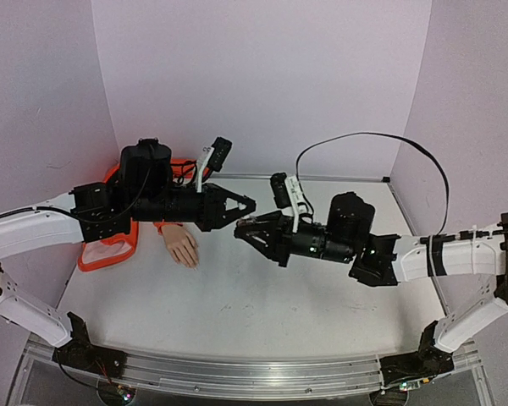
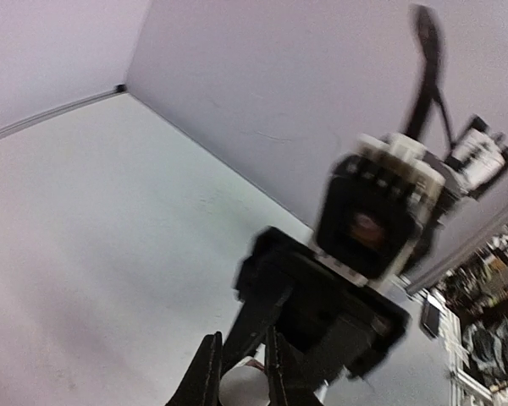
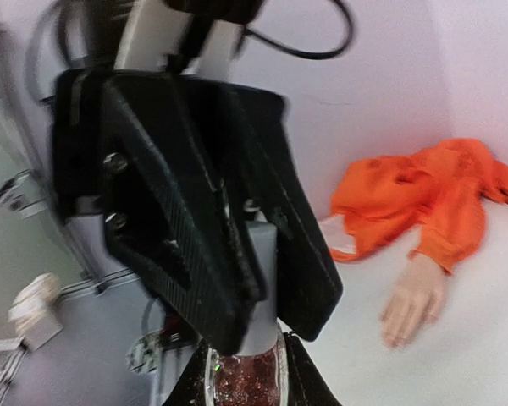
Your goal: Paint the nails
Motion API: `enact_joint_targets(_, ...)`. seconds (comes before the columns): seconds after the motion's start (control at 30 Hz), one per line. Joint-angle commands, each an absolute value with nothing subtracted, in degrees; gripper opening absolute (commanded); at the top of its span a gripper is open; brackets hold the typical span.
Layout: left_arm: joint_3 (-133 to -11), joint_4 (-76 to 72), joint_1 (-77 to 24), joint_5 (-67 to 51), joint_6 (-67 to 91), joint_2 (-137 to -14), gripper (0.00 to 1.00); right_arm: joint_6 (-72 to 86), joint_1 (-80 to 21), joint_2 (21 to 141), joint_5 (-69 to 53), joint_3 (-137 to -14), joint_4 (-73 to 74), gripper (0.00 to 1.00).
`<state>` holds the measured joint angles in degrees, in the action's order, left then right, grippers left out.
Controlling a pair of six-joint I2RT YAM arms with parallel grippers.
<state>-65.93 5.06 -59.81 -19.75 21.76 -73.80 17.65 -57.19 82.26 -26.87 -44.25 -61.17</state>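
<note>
Grippers meet nose to nose above the middle of the table (image 1: 279, 296), one arm reaching in from each side. The left gripper (image 1: 250, 204) points right and the right gripper (image 1: 240, 227) points left, tips all but touching in the top view. The right wrist view gives the close-up: the right gripper is clamped on a small glass nail polish bottle (image 3: 244, 381) full of reddish glitter, its two fingers pressed against the glass on either side. Above the bottle rises a pale grey cap (image 3: 258, 254), and the left gripper's black jaws are closed down on it, so both arms hold the same item, one at each end. The left wrist view is blurred but shows the left fingers (image 2: 205, 382) drawn close together with something pale between them. Over to the left, the mannequin hand (image 1: 182, 245) lies flat on the table, fingers aimed toward the near edge, apart from both grippers and just near of the left arm. Its nails are too small and blurred to pick out. The orange sleeve (image 3: 423, 194) is bunched up behind it, toward the far left corner.
</note>
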Motion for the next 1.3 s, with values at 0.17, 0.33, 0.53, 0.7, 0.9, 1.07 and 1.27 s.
enact_joint_targets(0.17, -71.8, 16.2, -61.0, -5.2, 25.6, -77.3, 0.0, -6.9, -66.4, 88.9, 43.0, -57.8, -52.6, 0.0)
enact_joint_targets(0.33, -72.4, 16.3, -60.9, -4.6, 25.0, -77.0, 0.19, -9.1, -65.6, 87.5, 17.0, -55.8, -55.3, 0.0)
enact_joint_targets(0.53, -71.0, 14.9, -60.6, -6.0, 23.4, -73.3, 0.62, -0.8, -58.1, 82.3, -13.2, -50.9, -55.4, 0.0)
enact_joint_targets(0.7, -67.1, 9.9, -60.1, -11.5, 23.3, -70.4, 0.82, 9.8, -52.3, 81.4, -35.9, -50.0, -55.7, 0.0)
enact_joint_targets(0.9, -66.1, 6.0, -60.2, -19.3, 22.9, -70.7, 0.78, 18.1, -51.9, 84.6, -50.5, -52.6, -59.6, 0.0)
enact_joint_targets(1.07, -65.1, 1.7, -60.2, -23.0, 23.6, -70.1, 0.58, 20.7, -51.8, 85.5, -51.0, -52.3, -63.7, 0.0)
enact_joint_targets(1.27, -65.3, 1.7, -60.2, -23.9, 23.9, -71.0, 0.26, 21.6, -51.8, 85.8, -49.7, -52.2, -64.9, 0.0)
